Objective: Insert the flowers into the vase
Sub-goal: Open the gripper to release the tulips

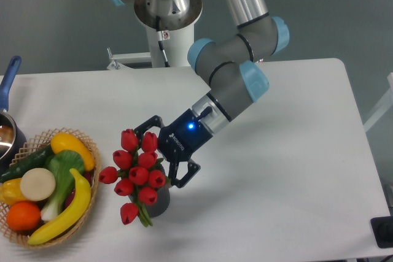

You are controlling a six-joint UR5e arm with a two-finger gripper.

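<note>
Table (295, 151): white, being occupied by everything listed below.
Arm (236, 84): grey with blue caps, being reached down and leftward from the base at top centre.
Woven basket (92, 151): being kept at the lower left corner, filled with yellow, green and orange produce.
Gripper (161, 159): black, with a blue light lit; its fingers are being held apart, one above and one below the bunch's right edge, nothing clamped between them.
Flowers (136, 173): red tulip buds being carried upright in the vase, just left of the claw and overlapping it.
Vase (158, 202): dark grey, being hidden mostly under the buds, directly below the claw.
Pot (7, 105): blue-handled, being cropped at the left edge.
</note>
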